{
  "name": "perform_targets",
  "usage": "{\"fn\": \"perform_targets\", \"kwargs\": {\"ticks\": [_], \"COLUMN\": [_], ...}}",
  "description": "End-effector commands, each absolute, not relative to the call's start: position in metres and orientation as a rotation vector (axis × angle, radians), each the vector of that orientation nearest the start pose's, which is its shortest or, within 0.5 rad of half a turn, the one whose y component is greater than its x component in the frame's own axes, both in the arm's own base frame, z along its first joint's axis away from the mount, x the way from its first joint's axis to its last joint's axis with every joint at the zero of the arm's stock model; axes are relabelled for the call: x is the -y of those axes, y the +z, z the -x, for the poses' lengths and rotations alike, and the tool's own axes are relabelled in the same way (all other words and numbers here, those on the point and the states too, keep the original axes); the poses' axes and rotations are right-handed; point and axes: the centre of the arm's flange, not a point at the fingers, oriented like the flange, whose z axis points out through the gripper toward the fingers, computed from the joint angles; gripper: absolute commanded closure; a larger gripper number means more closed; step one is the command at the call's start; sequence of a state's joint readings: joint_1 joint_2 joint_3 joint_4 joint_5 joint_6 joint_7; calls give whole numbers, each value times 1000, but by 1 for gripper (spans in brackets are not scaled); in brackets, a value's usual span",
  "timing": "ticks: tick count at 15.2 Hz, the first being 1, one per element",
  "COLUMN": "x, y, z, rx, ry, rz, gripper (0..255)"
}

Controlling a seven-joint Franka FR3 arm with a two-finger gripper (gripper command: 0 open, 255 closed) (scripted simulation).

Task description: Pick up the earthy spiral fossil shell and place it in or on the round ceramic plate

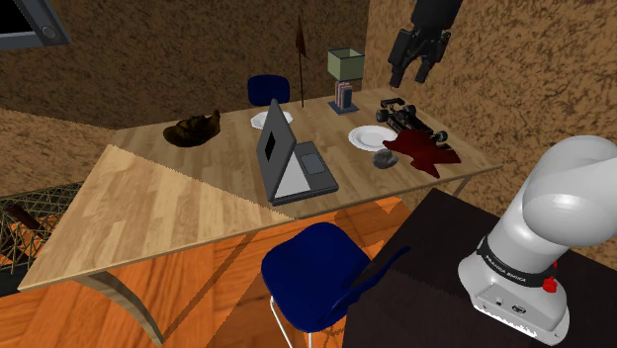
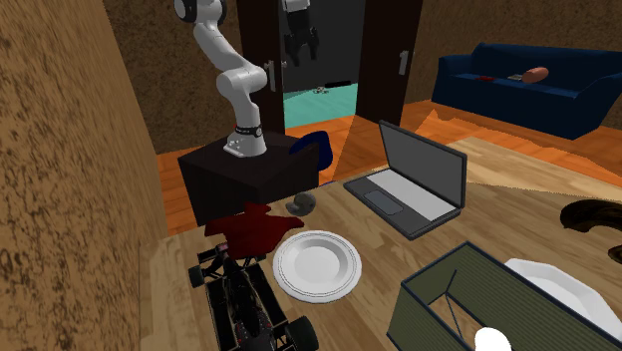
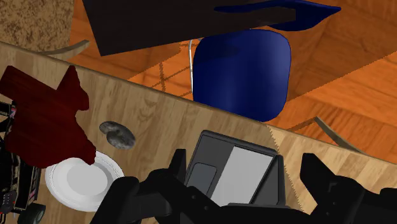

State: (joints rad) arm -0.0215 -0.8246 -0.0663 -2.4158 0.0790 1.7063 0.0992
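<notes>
At the lower right of the shoulder view sits the dark stand point(image 1: 430, 252), and left of it, at the lower middle, a blue chair point(image 1: 316, 272) stands at the edge of the wooden table point(image 1: 148, 198). At the frame's centre an open laptop point(image 1: 292, 158) rests on the wood. Right of it lies the spiral fossil shell point(image 1: 384, 158) (drawn grey here rather than earthy), flat on the table and just beside a dark red sheet point(image 1: 427, 151). The round white plate point(image 1: 373, 136) lies a little farther back, near the shell but apart from it. Behind the sheet is a black toy race car point(image 1: 410, 119), and farther back a small lamp point(image 1: 344, 64). The gripper point(image 1: 415, 61) hangs high over this corner, at the upper right of the frame, spread and holding nothing. In the second exterior view the shell point(image 2: 302, 203) lies at the centre, between the stand point(image 2: 249, 175) and the plate point(image 2: 317, 264). In the wrist view the black fingers point(image 3: 175, 172) stand wide apart above the laptop point(image 3: 235, 172), with the shell point(image 3: 117, 134) off to one side, close to the plate point(image 3: 83, 181).
</notes>
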Motion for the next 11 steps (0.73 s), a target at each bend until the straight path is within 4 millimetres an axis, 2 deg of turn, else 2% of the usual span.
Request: {"fn": "perform_targets", "kwargs": {"ticks": [1,11], "x": [25,100], "y": [587,482], "z": [-309,-334], "rx": [-262,21], "ry": [-168,-104], "rz": [2996,3041], "gripper": [0,0]}}
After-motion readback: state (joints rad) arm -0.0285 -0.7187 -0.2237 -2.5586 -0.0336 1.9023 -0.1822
